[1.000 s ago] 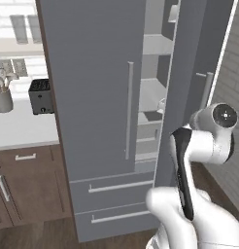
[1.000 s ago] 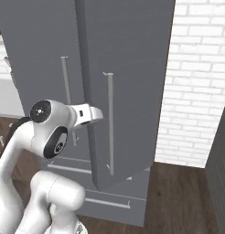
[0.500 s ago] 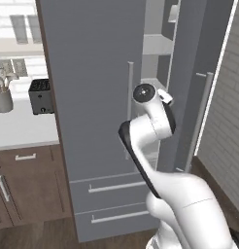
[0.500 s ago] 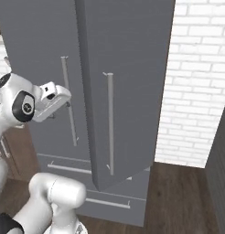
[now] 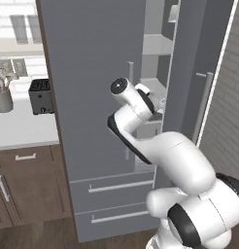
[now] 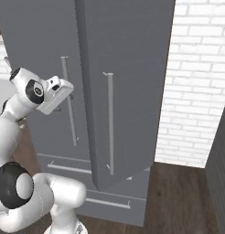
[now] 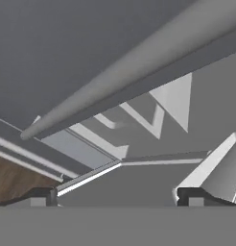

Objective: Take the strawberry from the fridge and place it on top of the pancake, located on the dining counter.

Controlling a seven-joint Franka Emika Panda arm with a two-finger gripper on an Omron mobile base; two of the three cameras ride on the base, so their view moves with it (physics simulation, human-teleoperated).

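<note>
**Kitchen, fridge front: arm at the door gap**

Setting: you had a simulated kitchen with a white brick wall [image 6: 196,91] to the right of the fridge [image 5: 92,97] and dark wood flooring [image 6: 178,192] at its foot. To the fridge's left ran a white worktop [image 5: 19,131] over brown cabinets [image 5: 24,185].

Item, worktop: a dark toaster [image 5: 42,96] stood near the edge next to the fridge; a grey holder of utensils [image 5: 3,95] stood toward the far left edge.

Item, fridge: tall, matte grey, French doors with long thin silver handles [image 6: 109,123]. The right door [image 5: 204,73] stood ajar; the left door was shut. Through the gap you could see pale shelves [image 5: 155,46] one above another. Two drawers [image 5: 116,187] sat at the bottom, each with a horizontal bar pull.

Item, arm: white with dark joints, bent up in front of the fridge, its wrist reaching to the gap between the doors. The gripper [image 7: 117,194] had its two dark finger tips [image 7: 41,196] spread wide apart with nothing between them. In the hand view a silver handle [image 7: 129,72] crossed close above the tips, with grey panels and a strip of floor beyond.

Item, strawberry: you could not make it out on the shelves visible through the gap.
</note>
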